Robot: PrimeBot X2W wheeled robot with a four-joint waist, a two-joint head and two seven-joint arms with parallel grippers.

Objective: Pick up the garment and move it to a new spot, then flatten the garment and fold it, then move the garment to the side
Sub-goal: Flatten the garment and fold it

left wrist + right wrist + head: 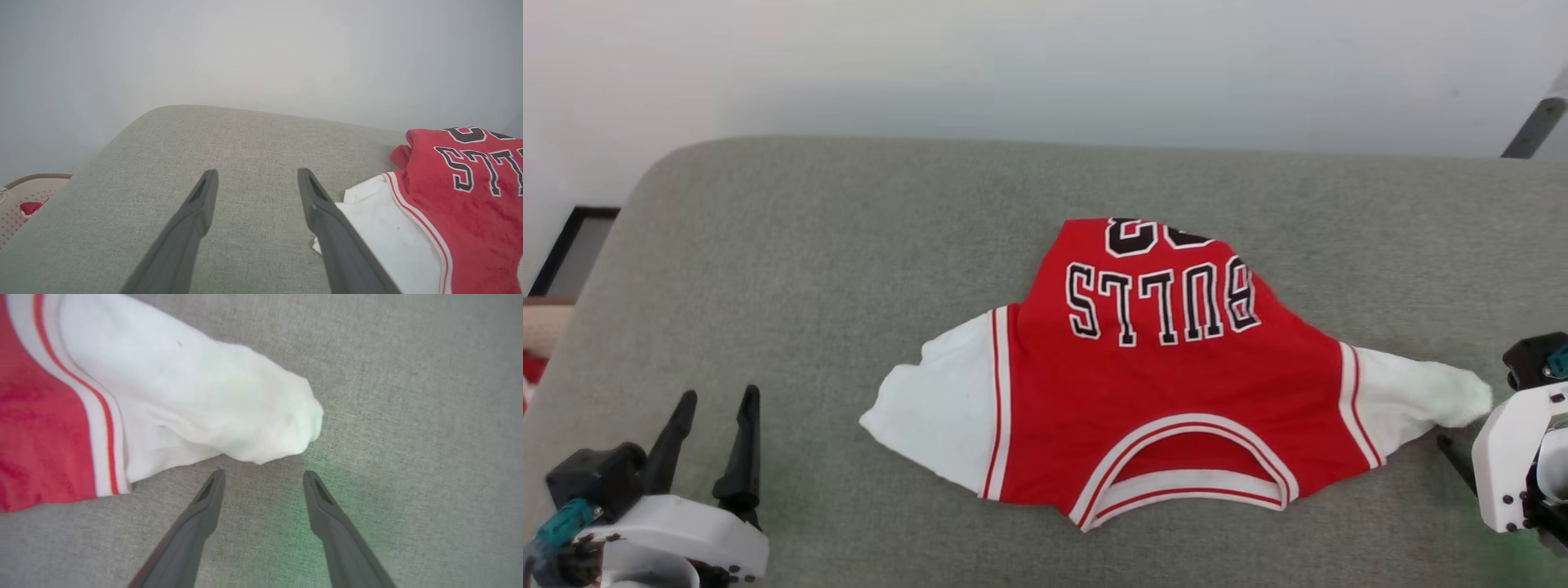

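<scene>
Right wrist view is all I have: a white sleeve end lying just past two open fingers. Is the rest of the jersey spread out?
Observer: Yes. In the head view the red BULLS jersey lies spread on the grey fabric surface, both white sleeves out sideways and the collar nearest the robot.
Operator: Where is the other arm?
Observer: The left gripper is open above bare fabric, apart from the sleeve on the robot's left.
Operator: Anything beside the surface?
Observer: The left wrist view shows a beige mesh basket with something red inside, past the surface's edge.
</scene>
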